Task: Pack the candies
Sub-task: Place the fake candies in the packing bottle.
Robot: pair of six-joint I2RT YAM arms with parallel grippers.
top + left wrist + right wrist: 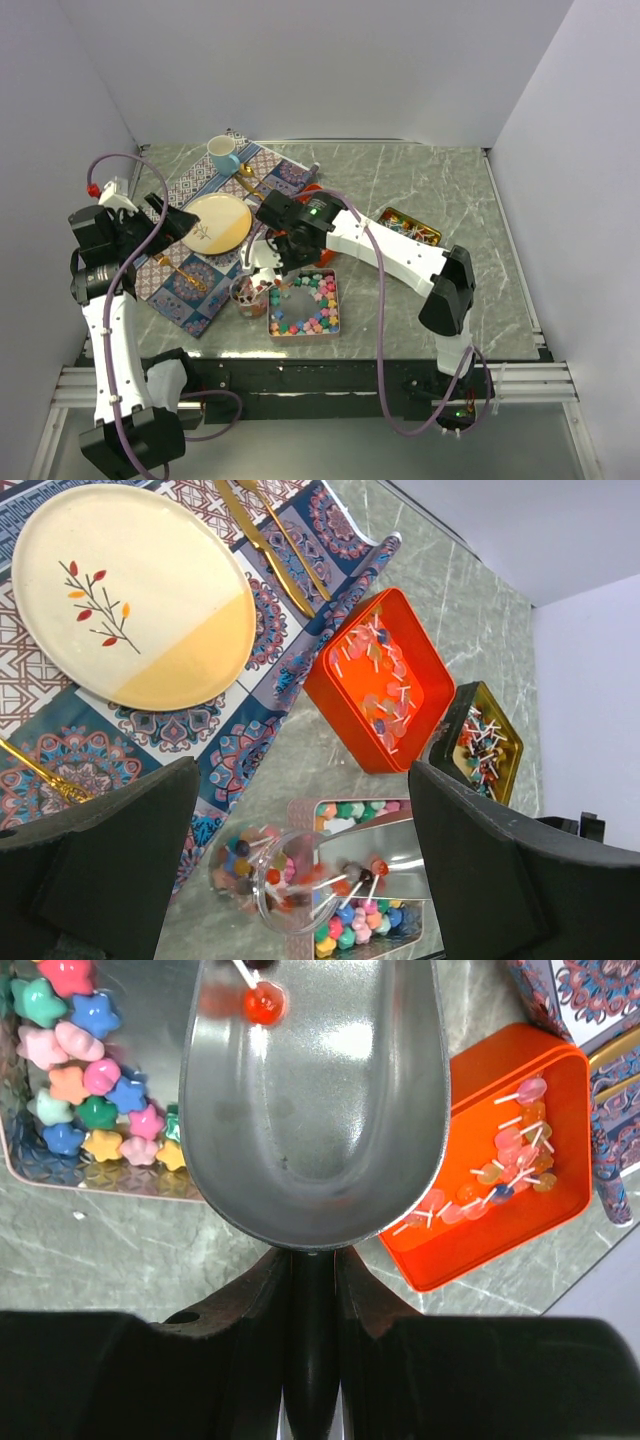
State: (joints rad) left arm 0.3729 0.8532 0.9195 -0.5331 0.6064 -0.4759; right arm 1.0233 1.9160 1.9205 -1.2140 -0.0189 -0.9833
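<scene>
Pastel star candies (80,1070) fill a pink tin (303,305) at the table's front centre. My right gripper (312,1270) is shut on the black handle of a silver scoop (315,1100), held tilted above that tin. One red lollipop (263,1003) lies near the scoop's mouth. In the left wrist view, lollipops (370,870) spill from the scoop (430,850) into a clear jar (265,870) holding more sweets. My left gripper (302,770) hangs open high above the placemat, holding nothing. In the top view it (168,222) is over the placemat's left part.
An orange tin (380,680) with pale lollipops sits behind the pink tin. A gold tin (410,225) of small lollipops stands to the right. A patterned placemat (190,270) carries a cream plate (217,222), gold cutlery (270,550) and a blue cup (223,153).
</scene>
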